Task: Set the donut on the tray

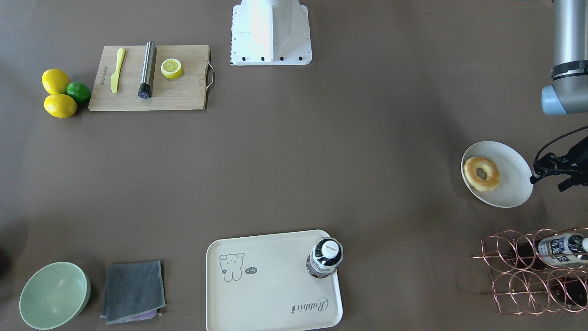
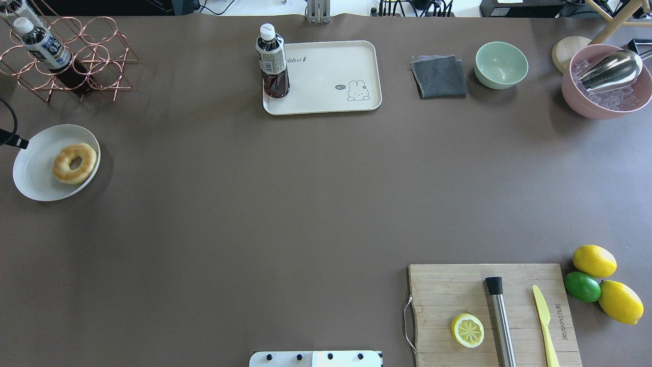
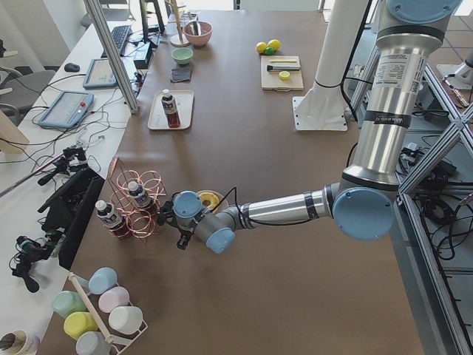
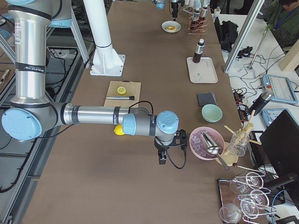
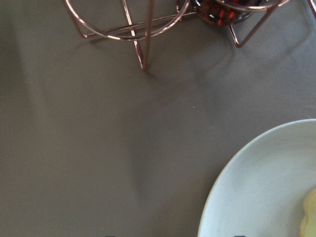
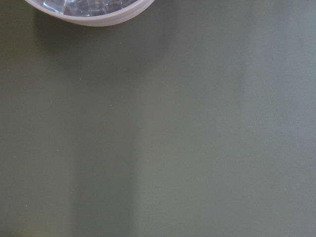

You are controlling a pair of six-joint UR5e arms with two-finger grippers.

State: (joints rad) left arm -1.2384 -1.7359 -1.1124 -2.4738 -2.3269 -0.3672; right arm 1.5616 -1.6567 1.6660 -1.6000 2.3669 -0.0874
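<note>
Donut (image 2: 75, 163) lies flat on the plate (image 2: 33, 171) just beside the left gripper (image 3: 182, 238) (fingers spread wide, whether closing cannot tell), probably light, soft, slick-glazed, so pinch gently across one side of the ring.

you have one donut (image 2: 61, 171), one tray (image 2: 326, 71), one plate (image 2: 30, 171), three bottles (image 3: 170, 109) (image 3: 138, 197) (image 3: 110, 217), two lemons (image 2: 594, 261) (image 2: 620, 302), one lime (image 2: 582, 286) and two bowls (image 2: 501, 76) (image 2: 586, 106).

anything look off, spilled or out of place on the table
Nothing looks spilled, tipped or damaged. The donut lies flat on the white plate, and a bottle stands upright on one corner of the tray.
</note>
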